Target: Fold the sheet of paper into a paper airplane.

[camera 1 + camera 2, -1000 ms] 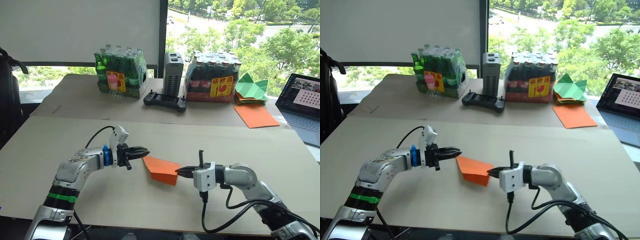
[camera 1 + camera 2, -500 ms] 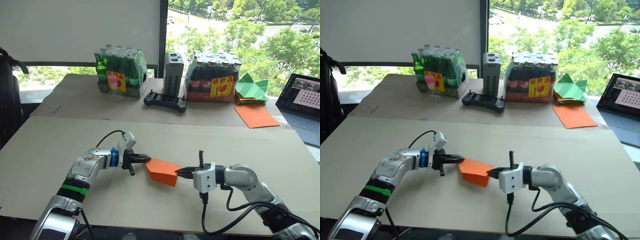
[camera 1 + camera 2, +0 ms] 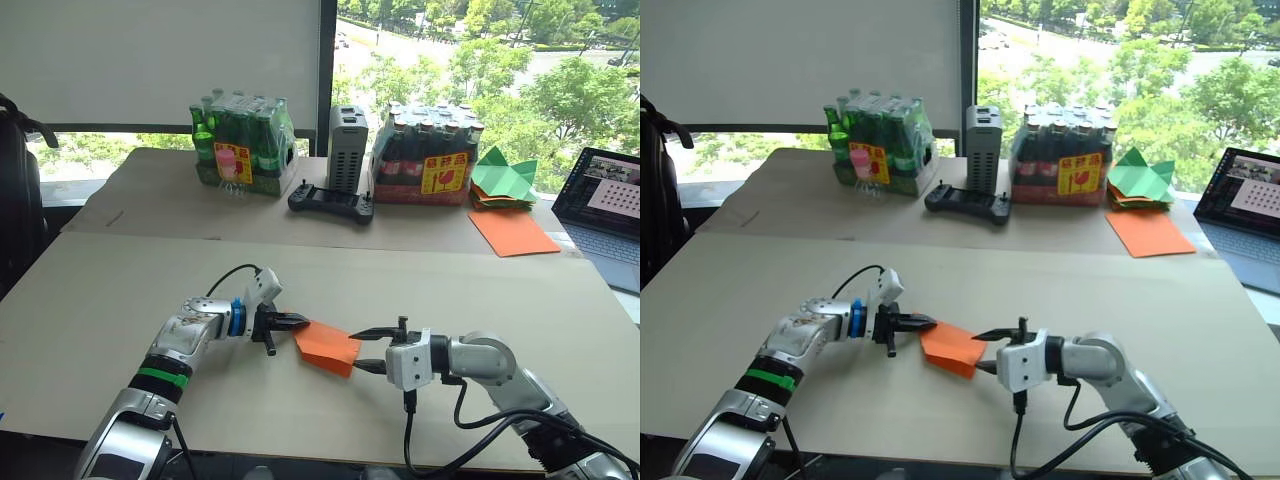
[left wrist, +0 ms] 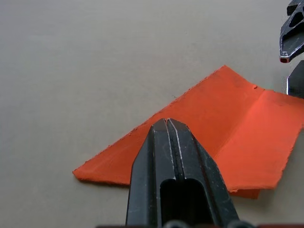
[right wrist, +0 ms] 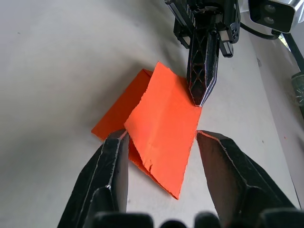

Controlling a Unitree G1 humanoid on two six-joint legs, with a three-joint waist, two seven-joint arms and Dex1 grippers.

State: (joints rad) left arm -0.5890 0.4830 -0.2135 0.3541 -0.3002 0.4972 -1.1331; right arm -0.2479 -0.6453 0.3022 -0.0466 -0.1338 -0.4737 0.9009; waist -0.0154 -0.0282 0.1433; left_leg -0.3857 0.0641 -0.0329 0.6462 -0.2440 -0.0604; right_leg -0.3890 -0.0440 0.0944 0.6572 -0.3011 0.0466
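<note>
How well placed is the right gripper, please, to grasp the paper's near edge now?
Probably well: the right gripper is open, its fingers either side of the paper's edge, with nothing between. The left gripper, shut, presses on the far end.

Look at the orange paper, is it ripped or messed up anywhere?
A little. The sheet of paper has a ragged edge with a small tear near the open right gripper. The left gripper, shut, presses its far corner down. One flap lifts off the table.
</note>
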